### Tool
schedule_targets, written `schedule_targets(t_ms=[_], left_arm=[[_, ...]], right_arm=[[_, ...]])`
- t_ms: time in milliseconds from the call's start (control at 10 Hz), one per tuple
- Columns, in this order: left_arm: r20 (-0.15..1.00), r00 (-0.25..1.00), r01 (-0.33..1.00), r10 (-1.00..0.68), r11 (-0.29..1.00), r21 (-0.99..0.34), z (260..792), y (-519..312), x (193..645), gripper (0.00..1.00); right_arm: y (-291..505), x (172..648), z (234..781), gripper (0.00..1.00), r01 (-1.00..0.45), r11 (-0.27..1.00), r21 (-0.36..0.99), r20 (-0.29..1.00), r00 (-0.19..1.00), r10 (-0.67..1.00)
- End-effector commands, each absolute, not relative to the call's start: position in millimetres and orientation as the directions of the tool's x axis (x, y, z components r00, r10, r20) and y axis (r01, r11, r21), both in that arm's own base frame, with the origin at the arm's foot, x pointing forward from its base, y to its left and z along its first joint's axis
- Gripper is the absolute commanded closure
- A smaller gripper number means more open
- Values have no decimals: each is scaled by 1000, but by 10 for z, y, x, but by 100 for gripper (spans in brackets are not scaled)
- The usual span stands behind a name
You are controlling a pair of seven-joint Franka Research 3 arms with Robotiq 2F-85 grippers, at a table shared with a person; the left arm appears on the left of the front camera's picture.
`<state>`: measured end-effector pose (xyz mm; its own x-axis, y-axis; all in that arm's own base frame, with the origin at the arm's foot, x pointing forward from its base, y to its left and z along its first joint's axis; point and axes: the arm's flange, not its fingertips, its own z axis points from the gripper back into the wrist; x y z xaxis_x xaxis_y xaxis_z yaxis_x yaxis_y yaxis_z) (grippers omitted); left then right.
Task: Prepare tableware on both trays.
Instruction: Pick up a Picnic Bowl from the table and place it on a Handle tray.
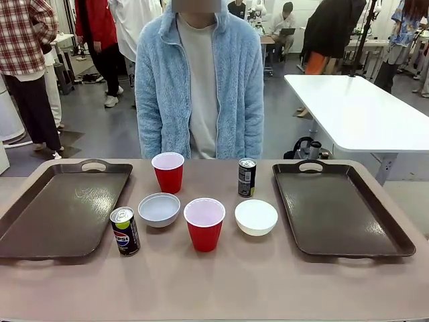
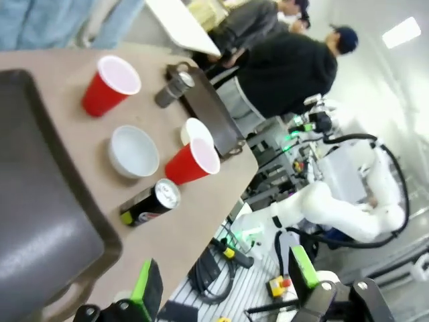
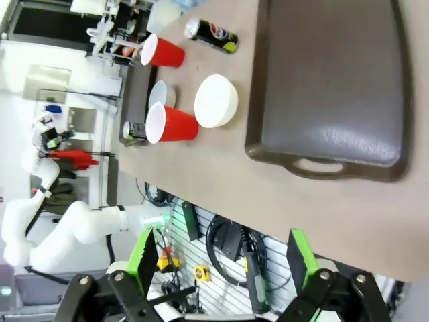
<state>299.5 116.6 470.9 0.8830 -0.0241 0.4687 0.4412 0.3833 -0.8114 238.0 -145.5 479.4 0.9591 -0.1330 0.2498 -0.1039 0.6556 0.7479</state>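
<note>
Left gripper (image 2: 224, 278) and right gripper (image 3: 222, 258) are both seen spread to full width, green pads well apart, with nothing held between them. Each is held back at the near side of the table (image 1: 214, 288), clear of every item. Nothing has yet been placed, so the task is judged to be at its very start: a first piece is to be chosen and approached.

The left tray (image 1: 60, 208) and right tray (image 1: 338, 208) are laid at the two ends of the table, both bare. They are broad, dark brown rectangles of hard plastic, with rounded corners, raised rims, handle cut-outs and a faintly glossy floor. All the tableware is gathered between them.

The far red cup (image 1: 168, 172) and near red cup (image 1: 204, 224) are stood upright. They are tapered, apparently thin-walled and pale inside, so a gentle squeeze is called for, since such walls are likely to buckle. The greyish bowl (image 1: 159, 208) and white bowl (image 1: 256, 217) are set on either side of the near cup. Both are round, smooth and shallow, and a grasp over the rim is probably needed.

The Pepsi can (image 1: 125, 231), just beside the left tray, and the dark slim can (image 1: 247, 178), behind the white bowl, are rigid cylinders, best taken across the body. One piece of each kind is presumably to be carried to each tray.
</note>
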Motion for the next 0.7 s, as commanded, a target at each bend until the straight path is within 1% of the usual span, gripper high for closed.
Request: schedule_targets(t_ms=[0,200,300,400,500,600], left_arm=[[421,907,391,-10,393,-833,4645,1241,3088,0],[378,926,341,10,407,-847,4549,1380,3068,0],[367,930,332,6,413,-848,4528,1323,3108,0],[358,934,326,-13,444,-834,4556,1275,3094,0],[393,916,384,-83,470,-795,4614,1085,3123,0],[345,939,312,-3,433,-846,4484,1320,3083,0]], right_arm=[[-1236,2245,4317,0,-99,606,789,231,962,-144],[-1341,2262,4214,0,-84,571,816,220,960,-174],[-1382,2284,4169,0,-78,564,822,215,960,-181],[-1343,2276,4122,0,-99,570,815,223,963,-151],[-1284,2299,4161,0,-211,620,756,311,949,-56],[-1654,2469,4396,0,-62,581,812,200,964,-177]])
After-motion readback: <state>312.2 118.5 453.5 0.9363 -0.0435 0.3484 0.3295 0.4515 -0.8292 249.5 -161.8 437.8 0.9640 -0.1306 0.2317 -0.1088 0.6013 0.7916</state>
